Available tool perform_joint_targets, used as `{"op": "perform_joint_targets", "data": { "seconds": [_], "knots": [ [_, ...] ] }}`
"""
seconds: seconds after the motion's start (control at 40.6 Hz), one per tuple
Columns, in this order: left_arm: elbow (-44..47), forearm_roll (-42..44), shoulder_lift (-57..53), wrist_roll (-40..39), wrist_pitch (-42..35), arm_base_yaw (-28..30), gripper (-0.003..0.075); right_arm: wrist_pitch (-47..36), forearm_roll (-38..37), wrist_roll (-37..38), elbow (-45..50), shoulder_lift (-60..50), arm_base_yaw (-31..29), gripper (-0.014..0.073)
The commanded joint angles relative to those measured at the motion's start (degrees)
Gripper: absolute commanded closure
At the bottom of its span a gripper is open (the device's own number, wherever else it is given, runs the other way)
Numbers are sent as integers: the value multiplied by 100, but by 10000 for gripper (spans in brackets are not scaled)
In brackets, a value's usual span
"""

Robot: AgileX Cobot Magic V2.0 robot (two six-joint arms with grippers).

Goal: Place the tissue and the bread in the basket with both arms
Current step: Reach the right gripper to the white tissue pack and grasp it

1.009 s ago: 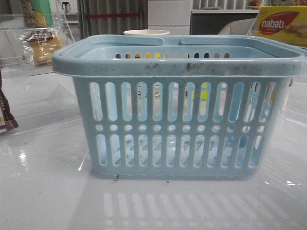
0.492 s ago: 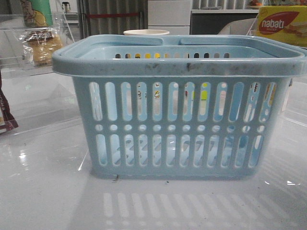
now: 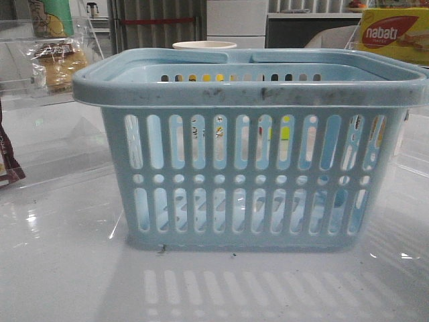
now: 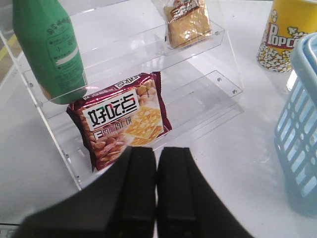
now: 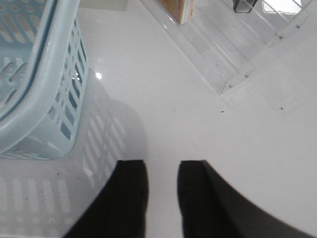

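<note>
I see the basket (image 3: 248,147) standing mid-table. The bread (image 4: 187,22) sits on the clear shelf's (image 4: 148,64) upper step, left of the basket. My left gripper (image 4: 156,188) is pressed together, empty; my right gripper (image 5: 162,193) is spread, empty. I can't pick out the tissue.

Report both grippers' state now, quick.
Left gripper: shut, holding nothing.
Right gripper: open, empty, above the bare table.

basket (image 3: 249,94): light-blue, upright, table centre | bread (image 3: 59,64): bagged buns, left shelf
</note>
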Motion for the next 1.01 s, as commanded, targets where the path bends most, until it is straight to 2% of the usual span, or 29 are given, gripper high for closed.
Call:
{"op": "perform_joint_targets", "data": {
  "seconds": [0.0, 0.049, 0.098, 0.148, 0.295, 0.517, 0.984],
  "knots": [
    [-157, 91, 47, -9, -423, -46, 379, -343, -164, 3, -186, 173, -4, 90],
    [-157, 91, 47, -9, -445, -46, 282, -343, -164, 3, -186, 270, -4, 48],
    [-157, 91, 47, -9, -457, -46, 183, -375, -187, 3, -186, 375, -10, 40],
    [-157, 91, 47, -9, -465, -46, 142, -462, -187, 3, -192, 496, -58, 43],
    [-157, 91, 47, -9, -469, -46, 137, -599, -187, 123, -497, 948, -554, 43],
    [-157, 91, 47, -9, -469, -46, 137, -592, -179, 123, -1454, 1919, -1316, 43],
    [-157, 91, 47, -9, -469, -46, 137, -560, 79, 123, -3728, 4316, -1464, 43]
  ]
}}
